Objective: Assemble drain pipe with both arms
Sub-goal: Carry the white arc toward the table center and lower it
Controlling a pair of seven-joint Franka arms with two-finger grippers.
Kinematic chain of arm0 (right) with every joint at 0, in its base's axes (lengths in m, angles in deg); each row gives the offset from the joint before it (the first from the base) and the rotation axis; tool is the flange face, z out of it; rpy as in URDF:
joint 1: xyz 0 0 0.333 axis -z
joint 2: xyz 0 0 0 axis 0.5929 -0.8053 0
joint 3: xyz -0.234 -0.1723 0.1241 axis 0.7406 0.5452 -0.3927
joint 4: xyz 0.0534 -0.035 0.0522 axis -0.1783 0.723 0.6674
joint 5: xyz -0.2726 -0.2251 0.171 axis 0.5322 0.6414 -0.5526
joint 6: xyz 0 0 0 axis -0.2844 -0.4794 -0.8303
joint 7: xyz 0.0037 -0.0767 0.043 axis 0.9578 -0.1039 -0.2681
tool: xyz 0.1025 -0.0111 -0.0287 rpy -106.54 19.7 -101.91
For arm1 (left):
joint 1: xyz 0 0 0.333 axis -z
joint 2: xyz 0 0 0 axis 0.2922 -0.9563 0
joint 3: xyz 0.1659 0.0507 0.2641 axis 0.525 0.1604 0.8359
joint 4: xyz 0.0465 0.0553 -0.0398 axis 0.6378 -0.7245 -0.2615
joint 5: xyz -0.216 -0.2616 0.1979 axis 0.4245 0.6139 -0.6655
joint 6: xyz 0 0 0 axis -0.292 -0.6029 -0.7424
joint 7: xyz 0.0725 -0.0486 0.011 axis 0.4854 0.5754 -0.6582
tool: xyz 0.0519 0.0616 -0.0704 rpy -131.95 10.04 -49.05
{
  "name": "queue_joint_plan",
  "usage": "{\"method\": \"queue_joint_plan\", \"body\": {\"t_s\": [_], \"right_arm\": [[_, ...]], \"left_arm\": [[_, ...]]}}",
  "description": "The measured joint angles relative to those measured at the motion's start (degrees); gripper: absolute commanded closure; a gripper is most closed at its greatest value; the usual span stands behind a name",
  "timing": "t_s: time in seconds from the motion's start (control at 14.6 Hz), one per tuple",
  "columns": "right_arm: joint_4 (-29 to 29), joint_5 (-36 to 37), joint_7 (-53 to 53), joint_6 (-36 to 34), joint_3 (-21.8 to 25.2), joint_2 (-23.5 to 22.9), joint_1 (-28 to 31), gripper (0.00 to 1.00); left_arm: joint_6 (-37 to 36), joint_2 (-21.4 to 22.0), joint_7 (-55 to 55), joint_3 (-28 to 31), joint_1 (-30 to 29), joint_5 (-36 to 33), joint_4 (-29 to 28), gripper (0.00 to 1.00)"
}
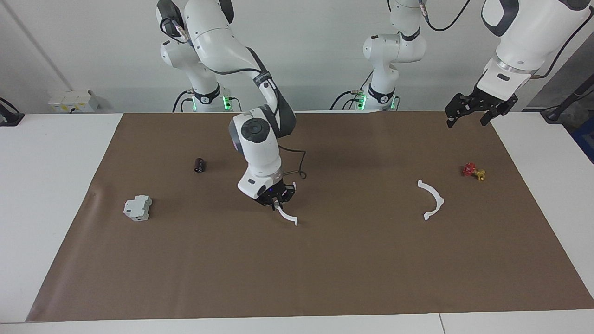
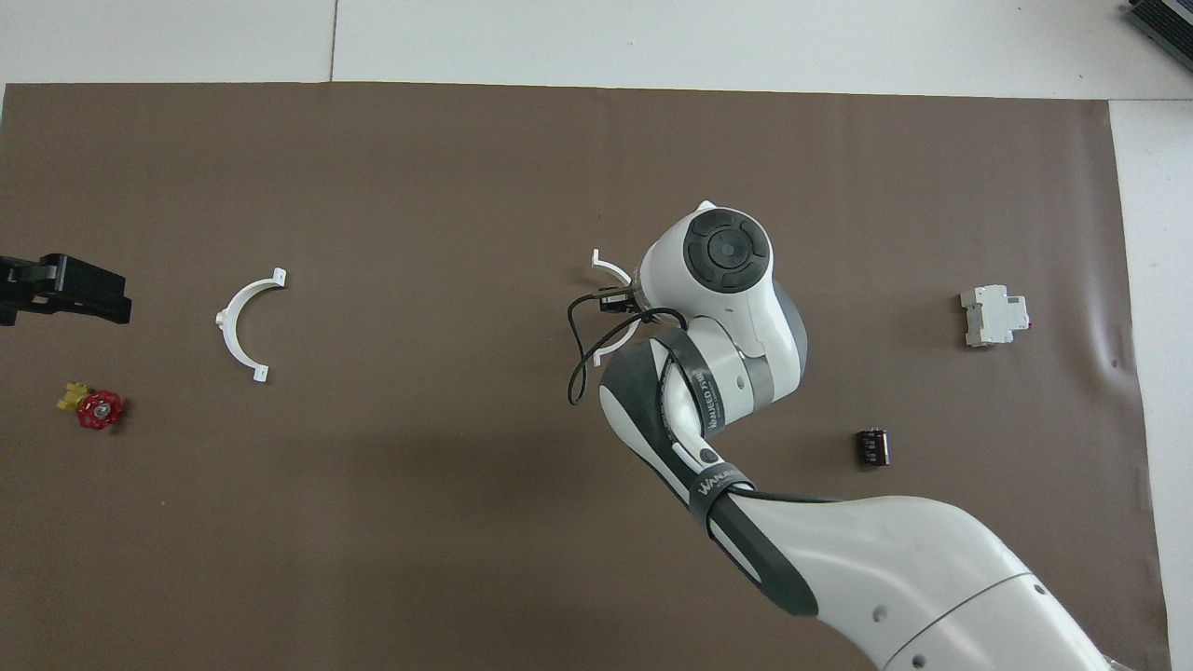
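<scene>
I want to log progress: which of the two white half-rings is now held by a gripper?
The half-ring over the mat's middle, pinched by the right gripper. The other half-ring lies free near the red-and-yellow valve.

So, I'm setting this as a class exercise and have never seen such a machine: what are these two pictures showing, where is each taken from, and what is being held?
These are two white jointed robot arms at a table covered with brown paper. One picture faces the robots from across the table; the other looks steeply down from above their own end, so the sides are swapped between them.

The right pincer is shut on a white half-ring, a thin plastic arc, over the middle of the table. The left pincer is open, holds nothing and waits above the left arm's end.

On the paper lie a second half-ring, a small red-and-yellow valve beside it, a grey-white block and a small dark cylinder. The two half-rings together would make one ring.
</scene>
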Motion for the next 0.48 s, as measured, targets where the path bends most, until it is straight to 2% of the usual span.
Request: {"method": "queue_joint_plan", "body": {"t_s": [0.48], "right_arm": [[-0.30, 2.94, 4.86, 0.66, 0.05, -1.73, -3.33, 1.00]], "left_arm": [[0.00, 0.00, 0.00, 0.00, 0.00, 0.00, 0.00, 0.00]]}}
